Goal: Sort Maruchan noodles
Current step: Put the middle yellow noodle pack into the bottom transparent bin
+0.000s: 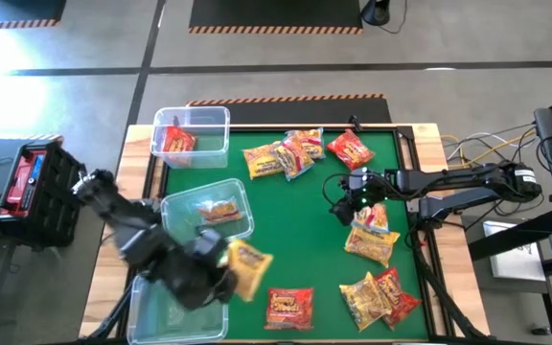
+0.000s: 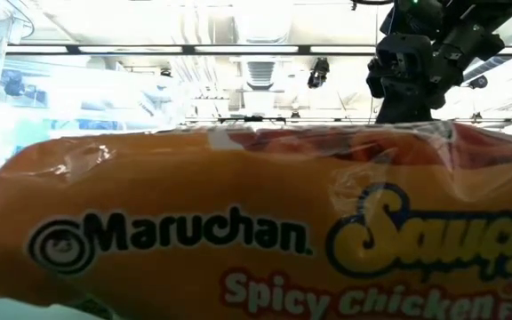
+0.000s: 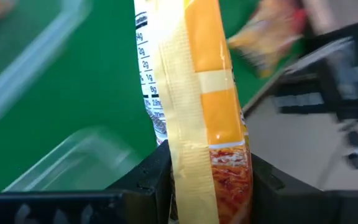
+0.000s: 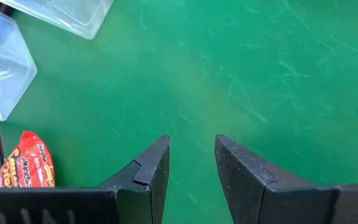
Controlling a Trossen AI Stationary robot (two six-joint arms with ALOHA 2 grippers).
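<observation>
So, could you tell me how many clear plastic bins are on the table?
3, down the table's left side: the top bin holds a red packet, the middle bin an orange packet, the bottom bin lies partly under the left arm.

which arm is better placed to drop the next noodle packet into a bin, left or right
Left, most likely. The left gripper is shut on a yellow packet, right beside the clear bins along the table's left side. The right gripper is open with nothing in it, over bare green mat mid-table.
</observation>
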